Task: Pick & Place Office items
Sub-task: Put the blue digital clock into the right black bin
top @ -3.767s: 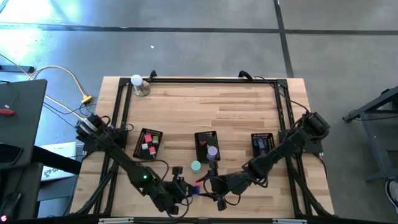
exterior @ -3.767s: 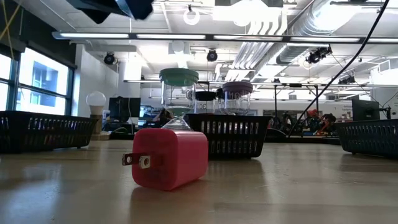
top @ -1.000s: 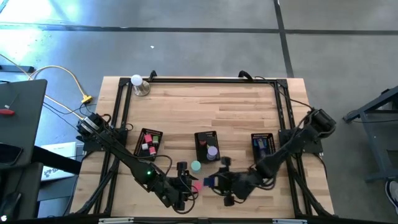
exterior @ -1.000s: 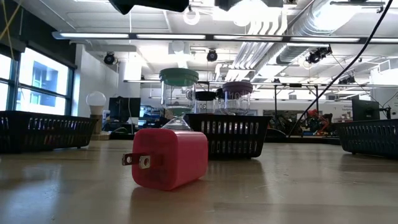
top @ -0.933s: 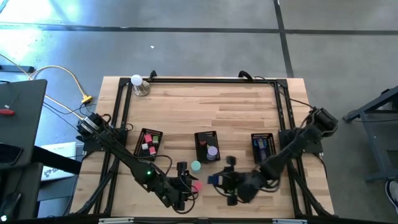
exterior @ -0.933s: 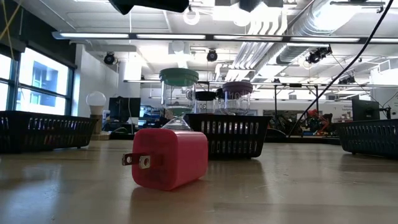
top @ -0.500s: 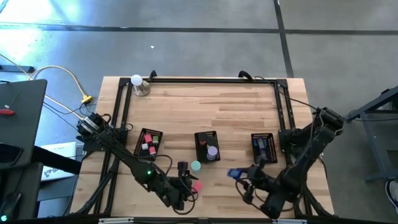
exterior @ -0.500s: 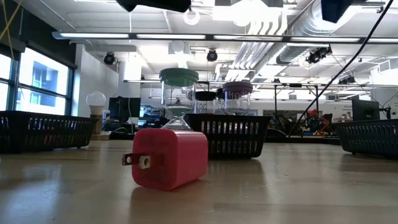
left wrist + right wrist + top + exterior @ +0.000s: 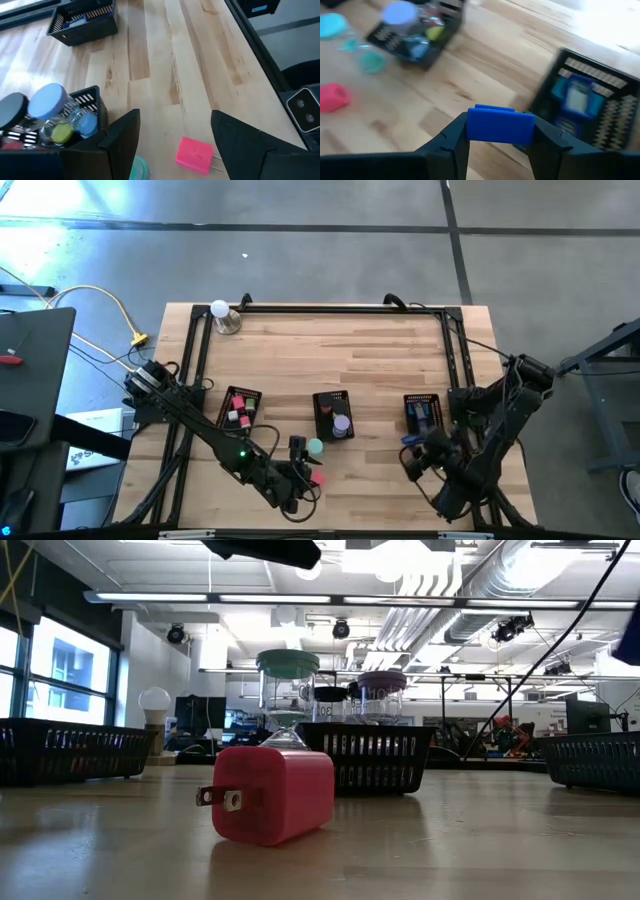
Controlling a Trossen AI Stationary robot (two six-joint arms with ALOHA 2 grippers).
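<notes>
We see three black mesh trays in a row across the wooden table (image 9: 350,345). The left tray (image 9: 238,409) holds red and pink blocks, the middle tray (image 9: 333,416) holds a purple-topped sand timer and other small bits, and the right tray (image 9: 423,412) holds blue rectangles. A teal-topped sand timer stands on the bare wood just beside the middle tray, and a pink block (image 9: 268,794) with two metal prongs lies near it, close to the front edge. A white ball on a metal base (image 9: 222,315) sits far off in the back left corner. Our right gripper (image 9: 500,142) hangs just in front of the right tray, and its two fingers are pressed tight on a blue rectangle (image 9: 500,124). Nothing stands between it and the tray. Our left gripper (image 9: 172,137) hovers over the pink block with its fingers spread wide and nothing between them; the teal-topped sand timer and the middle tray are close by it. About four seconds ago both grippers were crowded together near the front middle of the table. Since then the right gripper has taken the blue rectangle from the left gripper and swung it over toward the right tray. The left gripper has only shifted a little, and the pink block and teal-topped sand timer have stayed where they were.
</notes>
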